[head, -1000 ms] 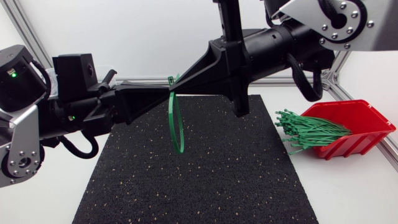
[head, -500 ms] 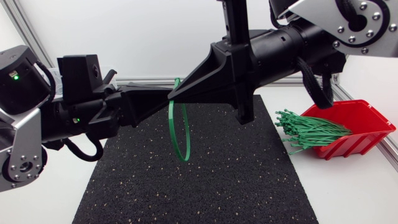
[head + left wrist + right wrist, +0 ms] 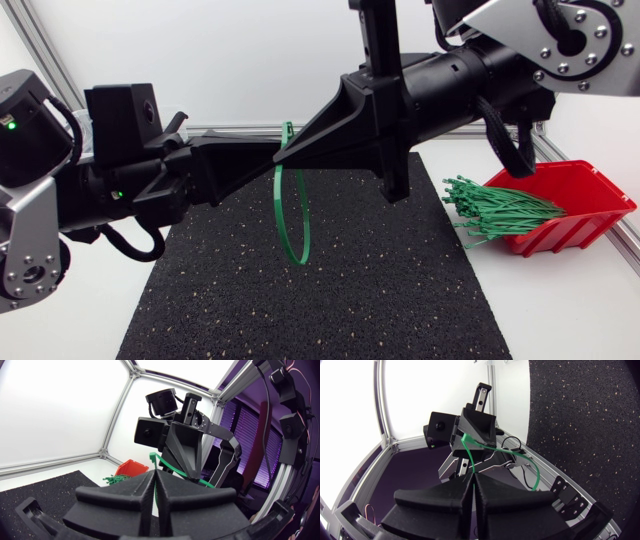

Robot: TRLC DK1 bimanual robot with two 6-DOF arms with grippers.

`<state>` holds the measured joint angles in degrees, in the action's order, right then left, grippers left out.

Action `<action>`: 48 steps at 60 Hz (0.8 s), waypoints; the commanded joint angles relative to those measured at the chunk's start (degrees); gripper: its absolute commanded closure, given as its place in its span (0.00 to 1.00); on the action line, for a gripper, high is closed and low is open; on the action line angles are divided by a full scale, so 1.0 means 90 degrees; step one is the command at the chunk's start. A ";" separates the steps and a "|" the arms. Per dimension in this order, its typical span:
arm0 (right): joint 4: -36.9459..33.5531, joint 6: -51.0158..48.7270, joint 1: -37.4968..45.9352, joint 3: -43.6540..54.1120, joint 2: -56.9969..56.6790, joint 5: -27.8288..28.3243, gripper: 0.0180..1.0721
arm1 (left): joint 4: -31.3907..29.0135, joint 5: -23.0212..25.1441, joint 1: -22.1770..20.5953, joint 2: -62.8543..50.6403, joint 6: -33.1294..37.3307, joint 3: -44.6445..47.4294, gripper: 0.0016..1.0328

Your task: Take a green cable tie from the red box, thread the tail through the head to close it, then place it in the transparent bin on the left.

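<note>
White desk below, much of it covered by a black speckled mat. Just off the mat's right edge, on bare desk, a red box with its open front facing the mat. A bundle of green ties sticking out of that front toward the mat.

Above the mat's far half, well clear of it, one green cable tie bent into a tall, narrow loop. Hangs downward from the spot where both claws meet tip to tip.

Left claw in from the left edge, lying roughly level, wedge fingers pressed flat together and clamped on the top of the loop. Right claw in from the right edge and past the middle, likewise closed, pinching the cable tie just beside the other tip.

From the left wrist: left claw with no gap along its seam, cable tie coming out sideways past the tip, right claw pointing straight back at it, red box far behind on the desk.

From the right wrist: right claw shut tight, cable tie curving out in an arc and back up to the left claw opposite, mat off to one side.

The tie's head sticks up just above the pinch point.
</note>
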<state>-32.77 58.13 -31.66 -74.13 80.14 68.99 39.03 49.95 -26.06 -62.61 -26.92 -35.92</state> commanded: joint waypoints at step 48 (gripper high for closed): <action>0.0097 0.0133 -0.0076 0.0287 -0.0066 -0.0009 0.95 | 0.0088 -0.0033 0.0054 -0.0114 -0.0076 0.0085 0.97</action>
<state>-32.38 58.13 -31.57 -72.99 80.01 68.99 38.96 49.56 -25.93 -63.07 -26.98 -34.72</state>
